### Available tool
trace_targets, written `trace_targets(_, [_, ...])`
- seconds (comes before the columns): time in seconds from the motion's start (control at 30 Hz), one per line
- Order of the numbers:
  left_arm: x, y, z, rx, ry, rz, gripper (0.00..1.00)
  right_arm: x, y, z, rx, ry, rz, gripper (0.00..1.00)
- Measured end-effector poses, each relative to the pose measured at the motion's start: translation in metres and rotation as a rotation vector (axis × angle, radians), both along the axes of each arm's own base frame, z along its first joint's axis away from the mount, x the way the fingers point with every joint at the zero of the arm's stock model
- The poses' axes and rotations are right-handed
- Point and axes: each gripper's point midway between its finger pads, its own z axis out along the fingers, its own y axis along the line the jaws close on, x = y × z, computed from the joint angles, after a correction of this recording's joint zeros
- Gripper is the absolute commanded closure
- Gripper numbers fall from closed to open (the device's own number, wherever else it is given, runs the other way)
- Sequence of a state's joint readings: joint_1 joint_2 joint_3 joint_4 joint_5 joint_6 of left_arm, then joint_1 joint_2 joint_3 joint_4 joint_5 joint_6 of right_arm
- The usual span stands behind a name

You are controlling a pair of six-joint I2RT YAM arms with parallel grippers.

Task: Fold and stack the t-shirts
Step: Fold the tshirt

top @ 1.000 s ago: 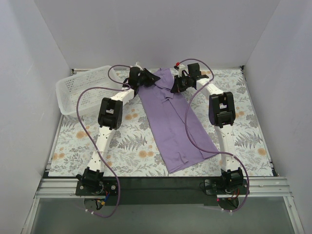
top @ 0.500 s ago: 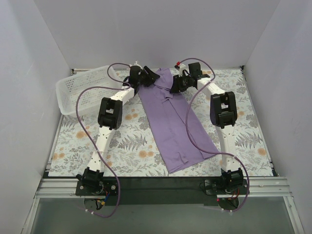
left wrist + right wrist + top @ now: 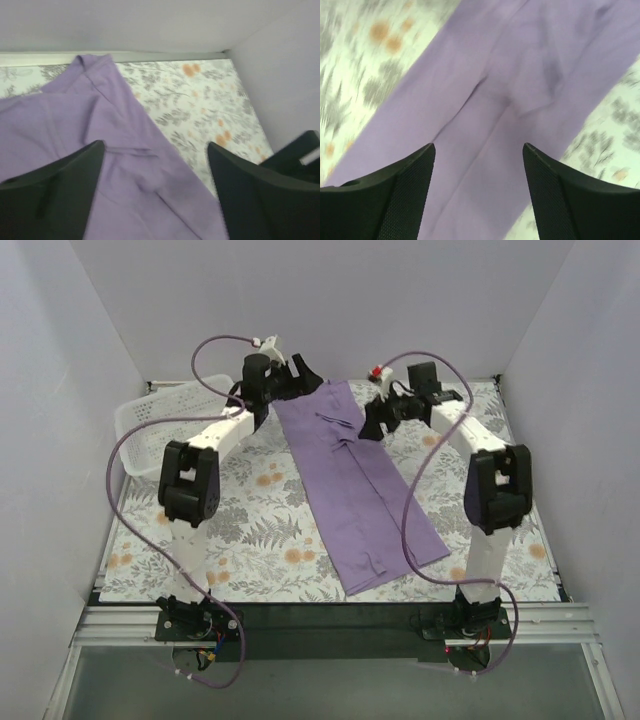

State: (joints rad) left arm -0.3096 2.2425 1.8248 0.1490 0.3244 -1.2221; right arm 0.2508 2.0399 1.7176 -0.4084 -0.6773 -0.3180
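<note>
A lavender t-shirt (image 3: 355, 490) lies on the floral table as a long narrow strip, folded lengthwise, running from the far middle to the near right. My left gripper (image 3: 305, 375) hovers open over the strip's far end, above the cloth and holding nothing. In the left wrist view the t-shirt (image 3: 75, 115) lies flat under the left gripper (image 3: 155, 145). My right gripper (image 3: 372, 425) hangs open just right of the strip's upper part. In the right wrist view the t-shirt (image 3: 520, 65) shows creases below the empty right gripper (image 3: 478, 145).
A white perforated basket (image 3: 150, 415) stands at the far left, partly behind the left arm. Grey walls close in the table on three sides. The floral tablecloth (image 3: 250, 540) shows on both sides of the strip. Part of the right arm (image 3: 295, 155) shows in the left wrist view.
Both grippers have gone from shut to open, letting go of the t-shirt's far end. Both arms have risen and swung outward. The shirt lies where it was.
</note>
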Motion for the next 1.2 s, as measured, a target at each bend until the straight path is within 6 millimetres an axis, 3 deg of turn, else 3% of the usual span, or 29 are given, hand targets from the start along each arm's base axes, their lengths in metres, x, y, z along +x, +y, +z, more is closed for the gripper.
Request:
trace_targets(0.03, [-0.023,0.006,0.012,0.025,-0.013,-0.011,0.02,-0.016,-0.003,0.002,-0.010,-0.029,0.046,0.21])
trace_targets(0.1, [-0.069,0.019,0.038,0.029,-0.048,-0.029,0.02,-0.067,-0.015,0.002,-0.037,-0.046,0.147,0.18])
trace_targets(0.17, [-0.122,0.029,0.057,0.024,-0.074,-0.086,0.04,-0.114,-0.026,0.006,-0.058,-0.111,0.250,0.03])
trace_targets(0.2, [-0.143,0.035,0.067,0.015,-0.095,-0.118,0.07,-0.135,-0.033,0.008,-0.070,-0.155,0.295,0.02])
trace_targets(0.27, [-0.183,0.047,0.070,0.012,-0.111,-0.169,0.08,-0.177,-0.045,0.009,-0.098,-0.278,0.384,0.02])
trace_targets(0.37, [-0.239,0.054,0.052,0.050,-0.093,-0.233,0.09,-0.225,-0.060,0.004,-0.144,-0.419,0.478,0.02])
trace_targets(0.5, [-0.336,0.003,0.037,0.111,-0.103,-0.473,0.19,-0.261,-0.076,-0.018,-0.220,-0.481,0.575,0.02])
trace_targets(0.57, [-0.398,-0.026,0.034,0.130,-0.139,-0.635,0.22,-0.273,-0.083,-0.030,-0.251,-0.463,0.603,0.03])
trace_targets(0.73, [-0.490,-0.054,0.005,0.218,-0.157,-0.805,0.35,-0.292,-0.096,-0.046,-0.299,-0.393,0.640,0.08])
trace_targets(0.87, [-0.529,-0.073,-0.046,0.388,-0.097,-0.850,0.41,-0.304,-0.104,-0.053,-0.322,-0.341,0.659,0.09])
trace_targets(1.03, [-0.542,-0.075,-0.116,0.618,-0.032,-0.832,0.44,-0.308,-0.122,-0.060,-0.359,-0.304,0.641,0.09])
trace_targets(1.2, [-0.536,-0.081,-0.138,0.694,-0.057,-0.798,0.44,-0.307,-0.143,-0.070,-0.365,-0.238,0.600,0.12])
